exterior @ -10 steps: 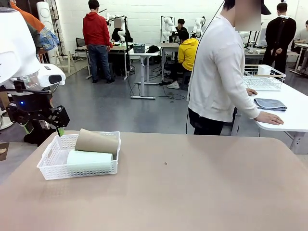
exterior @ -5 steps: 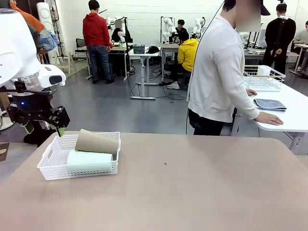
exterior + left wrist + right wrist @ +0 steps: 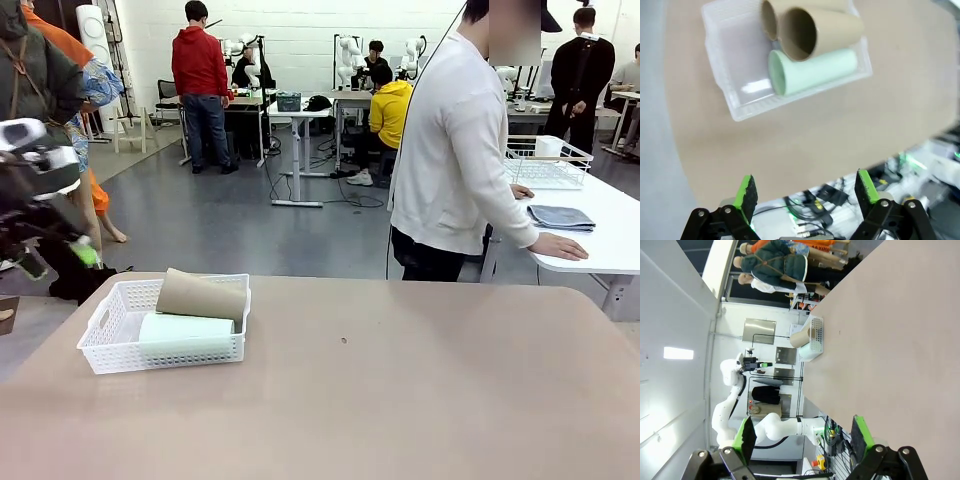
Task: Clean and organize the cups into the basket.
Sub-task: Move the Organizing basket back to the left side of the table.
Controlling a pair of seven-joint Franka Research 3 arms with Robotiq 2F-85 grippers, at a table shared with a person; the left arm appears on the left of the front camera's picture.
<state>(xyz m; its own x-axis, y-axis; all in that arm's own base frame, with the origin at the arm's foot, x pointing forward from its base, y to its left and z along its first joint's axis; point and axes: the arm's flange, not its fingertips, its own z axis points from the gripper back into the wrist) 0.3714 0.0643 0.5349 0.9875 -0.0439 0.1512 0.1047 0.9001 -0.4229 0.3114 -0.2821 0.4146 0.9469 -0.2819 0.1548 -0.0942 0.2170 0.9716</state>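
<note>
The white lattice basket (image 3: 108, 350) sits at the left of the tan table. A pale mint cup (image 3: 186, 334) lies on its side in the basket, with a tan cup (image 3: 201, 294) resting above it. From above, the left wrist view shows the basket (image 3: 732, 55) holding the mint cup (image 3: 812, 70), one tan cup (image 3: 815, 32) and a second tan cup (image 3: 771, 15) behind it. My left gripper (image 3: 62, 260) is blurred at the far left, off the basket; its jaws (image 3: 805, 190) stand open and empty. My right gripper (image 3: 803, 434) is open and empty, far from the basket (image 3: 815, 337).
A person in a white top (image 3: 455, 150) stands at the table's far side, turned toward a neighbouring white table (image 3: 610, 245) holding a blue cloth (image 3: 561, 216) and a wire rack (image 3: 547, 162). The tan table (image 3: 400, 390) stretches bare to the right of the basket.
My left arm has swung quickly left and back, away from the basket's far-left corner. The cups and basket have not moved. The person stands the same.
</note>
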